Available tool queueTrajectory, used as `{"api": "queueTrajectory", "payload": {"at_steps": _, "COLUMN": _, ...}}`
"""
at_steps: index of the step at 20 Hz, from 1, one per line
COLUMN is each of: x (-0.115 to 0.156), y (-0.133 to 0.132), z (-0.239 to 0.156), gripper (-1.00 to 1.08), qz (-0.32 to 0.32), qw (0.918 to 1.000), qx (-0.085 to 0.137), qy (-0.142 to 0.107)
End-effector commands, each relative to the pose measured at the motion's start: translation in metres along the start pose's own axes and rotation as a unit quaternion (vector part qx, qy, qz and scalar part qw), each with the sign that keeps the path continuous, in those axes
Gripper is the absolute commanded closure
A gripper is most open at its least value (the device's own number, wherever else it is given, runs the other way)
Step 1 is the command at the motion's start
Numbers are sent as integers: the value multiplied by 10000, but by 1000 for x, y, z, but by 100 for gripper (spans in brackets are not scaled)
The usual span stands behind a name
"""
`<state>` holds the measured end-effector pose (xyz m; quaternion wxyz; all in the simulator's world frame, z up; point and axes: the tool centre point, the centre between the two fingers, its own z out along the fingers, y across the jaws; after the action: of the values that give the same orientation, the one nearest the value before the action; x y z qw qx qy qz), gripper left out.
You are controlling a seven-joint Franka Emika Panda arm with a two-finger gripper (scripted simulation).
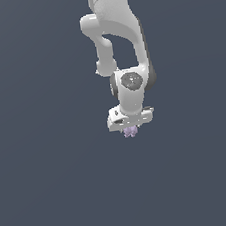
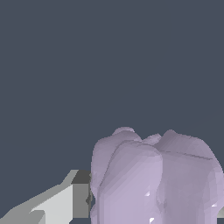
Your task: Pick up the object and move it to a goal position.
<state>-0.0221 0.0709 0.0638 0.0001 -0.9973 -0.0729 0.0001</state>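
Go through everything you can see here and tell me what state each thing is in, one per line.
Hand: pointing down, closed on the purple object; one finger shows pressed against the object's side in the wrist view.
Purple object: held between the fingers, only its lower lobes showing below the hand in the exterior view; whether it is clear of the surface cannot be told.
Arm: reaching down from the top of the exterior view.

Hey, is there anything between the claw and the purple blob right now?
Nothing shows between them. In the wrist view one finger sits right against the purple blob; the exterior view shows it directly under the claw.
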Motion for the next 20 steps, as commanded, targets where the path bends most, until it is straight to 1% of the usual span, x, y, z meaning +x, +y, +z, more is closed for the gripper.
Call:
{"api": "queueTrajectory", "payload": {"at_steps": 1, "x": 3, "y": 5, "z": -15, "gripper": 108, "qz": 2, "qw": 10000, "qx": -1, "qy": 6}}
{"api": "queueTrajectory", "payload": {"at_steps": 7, "x": 10, "y": 19, "z": -64, "gripper": 108, "qz": 0, "qw": 10000, "qx": 1, "qy": 5}}
{"api": "queueTrajectory", "payload": {"at_steps": 20, "x": 33, "y": 60, "z": -200, "gripper": 108, "qz": -1, "qw": 10000, "qx": 6, "qy": 5}}
